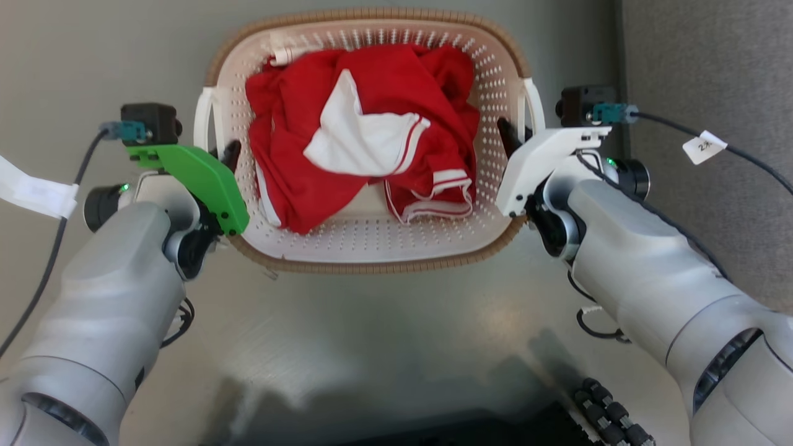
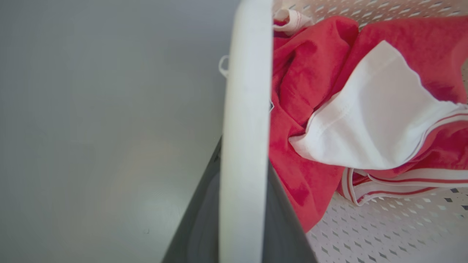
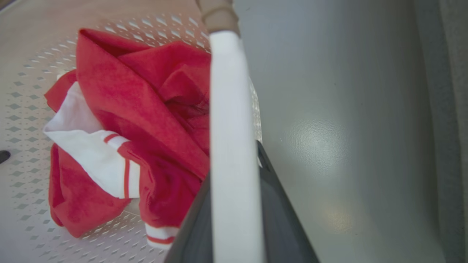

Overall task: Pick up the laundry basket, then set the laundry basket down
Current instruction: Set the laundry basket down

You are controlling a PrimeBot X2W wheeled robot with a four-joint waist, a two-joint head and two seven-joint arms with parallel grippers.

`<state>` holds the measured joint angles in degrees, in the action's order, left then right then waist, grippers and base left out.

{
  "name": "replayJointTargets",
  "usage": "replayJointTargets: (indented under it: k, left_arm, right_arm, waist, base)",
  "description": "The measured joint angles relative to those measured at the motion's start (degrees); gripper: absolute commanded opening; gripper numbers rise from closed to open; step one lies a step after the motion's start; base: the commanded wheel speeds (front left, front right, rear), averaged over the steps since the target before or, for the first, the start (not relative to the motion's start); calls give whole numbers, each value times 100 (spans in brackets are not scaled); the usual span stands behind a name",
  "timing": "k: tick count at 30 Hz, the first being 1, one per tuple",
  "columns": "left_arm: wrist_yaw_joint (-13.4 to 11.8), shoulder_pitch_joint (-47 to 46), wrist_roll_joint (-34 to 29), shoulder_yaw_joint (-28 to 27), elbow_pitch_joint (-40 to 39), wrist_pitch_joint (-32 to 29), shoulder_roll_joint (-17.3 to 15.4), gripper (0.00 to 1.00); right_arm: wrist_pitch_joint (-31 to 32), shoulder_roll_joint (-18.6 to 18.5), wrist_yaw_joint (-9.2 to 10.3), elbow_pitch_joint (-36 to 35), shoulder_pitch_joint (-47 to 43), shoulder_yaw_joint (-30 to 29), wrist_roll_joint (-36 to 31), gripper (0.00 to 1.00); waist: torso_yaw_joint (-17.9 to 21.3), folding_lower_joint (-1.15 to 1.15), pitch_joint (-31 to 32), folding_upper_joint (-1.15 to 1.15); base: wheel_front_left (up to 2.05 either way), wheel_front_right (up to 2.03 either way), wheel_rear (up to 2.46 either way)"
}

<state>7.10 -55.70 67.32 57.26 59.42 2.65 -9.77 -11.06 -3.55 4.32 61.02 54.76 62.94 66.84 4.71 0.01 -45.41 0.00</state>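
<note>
Red-and-white garment [image 1: 396, 80] loose inside the cream perforated laundry basket [image 1: 372, 238]

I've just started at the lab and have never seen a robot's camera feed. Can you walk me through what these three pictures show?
This is a wheeled robot with two arms. The wide picture looks down from its head. The other two pictures come from cameras on its wrists, looking along each gripper's fingers. Over a grey surface is a cream laundry basket with a red and white garment inside. The left gripper and right gripper each appear closed on a white side handle, the pale bar between dark fingers in the wrist views. I can't tell whether the basket has been lifted.
</note>
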Motion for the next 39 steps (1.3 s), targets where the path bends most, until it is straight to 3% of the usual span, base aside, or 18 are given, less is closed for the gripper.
replayJointTargets:
  k: [23,39]
  left_arm:
    - [-8,-400,0,10,-396,353,-233,0]
    - [-9,-482,7,57,-437,454,-247,0]
  right_arm:
    - [-261,1,135,-3,500,-127,-4,0]
    - [-312,0,159,13,577,-188,-37,0]
  waist:
    - [11,0,-887,0]
    - [-29,-1,-1067,0]
  base:
    - [0,0,0]
    - [0,0,0]
